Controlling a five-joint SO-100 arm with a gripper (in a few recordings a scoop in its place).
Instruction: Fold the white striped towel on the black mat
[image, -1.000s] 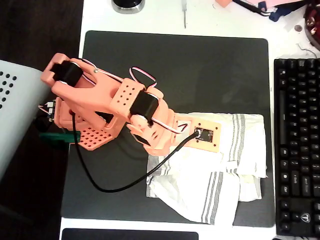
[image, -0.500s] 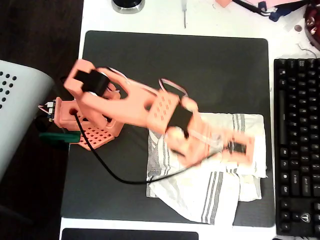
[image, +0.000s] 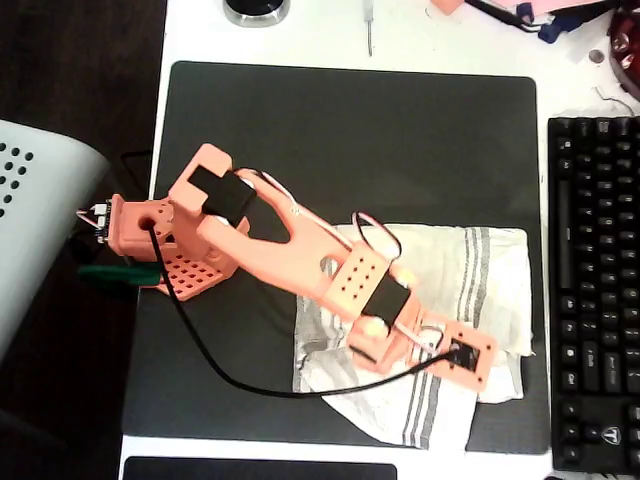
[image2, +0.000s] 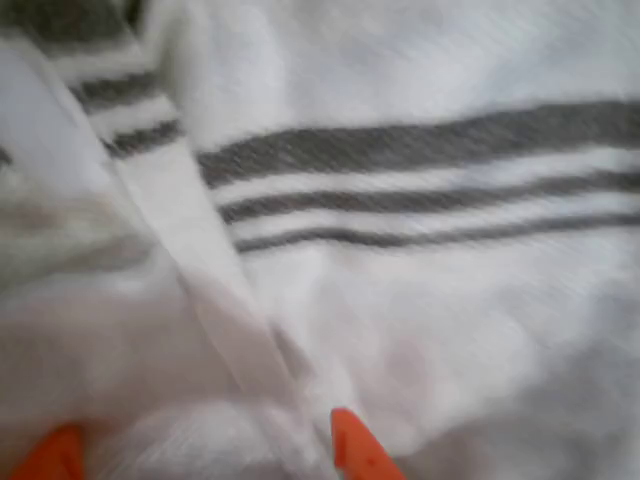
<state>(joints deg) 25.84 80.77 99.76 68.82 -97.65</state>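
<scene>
Orange gripper (image2: 200, 455) right down on the cloth, fingertips spread!

Close up in the wrist view, two orange fingertips (image2: 352, 445) sit apart with a raised fold of the white striped towel (image2: 400, 250) between them, grey stripes running just beyond. From overhead, the arm (image: 300, 255) reaches across the rumpled, partly folded towel at the lower right of the black mat (image: 350, 130), with a black keyboard (image: 595, 290) alongside at the right.

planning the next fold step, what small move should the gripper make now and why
Probably lower a little and close on the fold edge. In the wrist view the gripper is open, its orange fingertips straddling a raised crease of the white striped towel, which lies rumpled on the black mat.
</scene>
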